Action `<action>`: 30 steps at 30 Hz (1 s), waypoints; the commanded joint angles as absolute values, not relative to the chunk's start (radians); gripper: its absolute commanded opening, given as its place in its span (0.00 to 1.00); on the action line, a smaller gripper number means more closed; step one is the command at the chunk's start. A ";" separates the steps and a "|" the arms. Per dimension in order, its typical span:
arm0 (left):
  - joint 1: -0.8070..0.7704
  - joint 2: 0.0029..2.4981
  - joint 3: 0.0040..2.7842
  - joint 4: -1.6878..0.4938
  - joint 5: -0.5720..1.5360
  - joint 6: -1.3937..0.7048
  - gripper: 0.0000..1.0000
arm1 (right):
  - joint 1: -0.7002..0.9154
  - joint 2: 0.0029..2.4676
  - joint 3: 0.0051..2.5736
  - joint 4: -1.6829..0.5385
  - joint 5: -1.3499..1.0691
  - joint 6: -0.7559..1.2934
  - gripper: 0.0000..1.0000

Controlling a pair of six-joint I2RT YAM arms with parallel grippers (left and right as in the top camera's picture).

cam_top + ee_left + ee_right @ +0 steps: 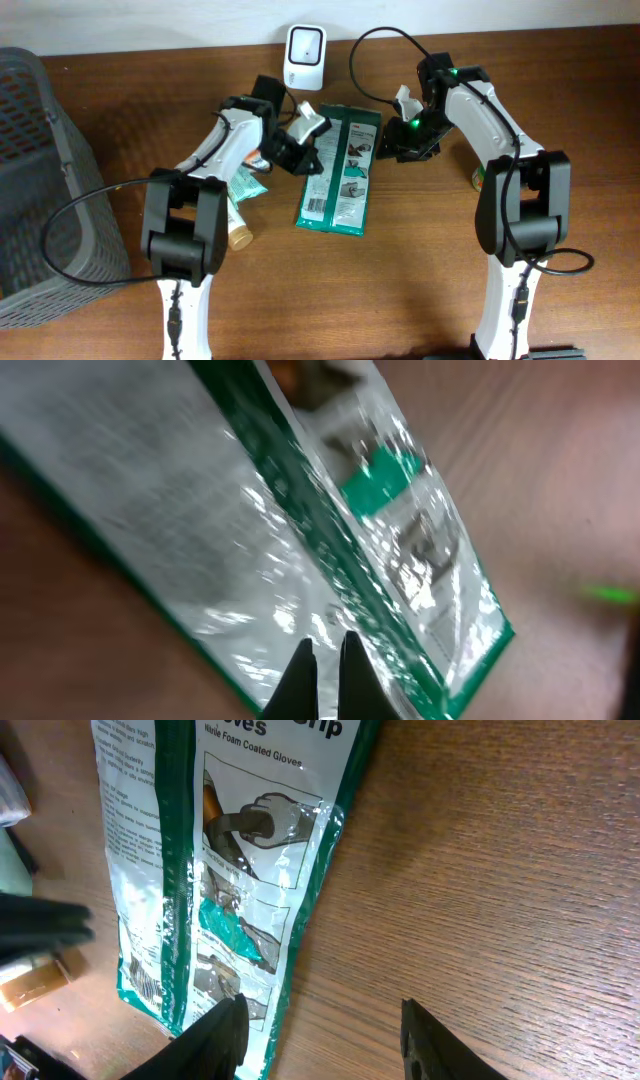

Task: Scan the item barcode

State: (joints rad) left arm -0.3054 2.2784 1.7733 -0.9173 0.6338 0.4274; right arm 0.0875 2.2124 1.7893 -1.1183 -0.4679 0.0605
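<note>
Packet (338, 172) lies between the claws: left claw (325, 672) pinched shut, empty, packet just ahead; right claw (320, 1040) half open, empty, one finger (215, 1040) beside packet's edge. Scanner (305, 55) shows overhead only.

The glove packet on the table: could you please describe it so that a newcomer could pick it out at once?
On the wooden table, look between the left arm and right arm, in front of the small white device at the back edge. The glove packet lies flat there: a long, glossy green-and-white rectangle printed with glove pictures, much larger than the neighbouring tan-capped tube.
</note>
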 commanded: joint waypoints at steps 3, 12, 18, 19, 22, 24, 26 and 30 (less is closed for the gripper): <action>-0.305 2.290 1.795 -0.850 0.567 0.447 0.00 | 0.095 2.221 1.763 -1.111 -0.459 0.061 0.48; -0.306 2.324 1.794 -0.796 0.553 0.443 0.00 | 0.124 2.221 1.691 -1.058 -0.501 0.095 0.53; -0.305 2.385 1.789 -0.794 0.553 0.443 0.00 | 0.124 2.221 1.604 -0.987 -0.622 0.121 0.53; -0.305 2.398 1.789 -0.797 0.553 0.442 0.00 | 0.124 2.221 1.562 -0.947 -0.649 0.142 0.53; -0.306 2.425 1.787 -0.801 0.553 0.418 0.00 | 0.125 2.221 1.481 -0.856 -0.680 0.193 0.53; -0.306 2.444 1.785 -0.808 0.553 0.409 0.00 | 0.125 2.221 1.421 -0.779 -0.723 0.230 0.53; -0.306 2.455 1.781 -0.826 0.553 0.409 0.00 | 0.132 2.221 1.367 -0.697 -0.748 0.287 0.53; -0.306 2.455 1.777 -0.850 0.563 0.408 0.00 | 0.181 2.221 1.309 -0.539 -0.753 0.404 0.52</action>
State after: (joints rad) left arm -0.2989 2.3787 1.8069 -0.8200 0.6048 0.4191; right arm 0.1253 2.1670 1.3781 -0.5968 -0.8417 0.2970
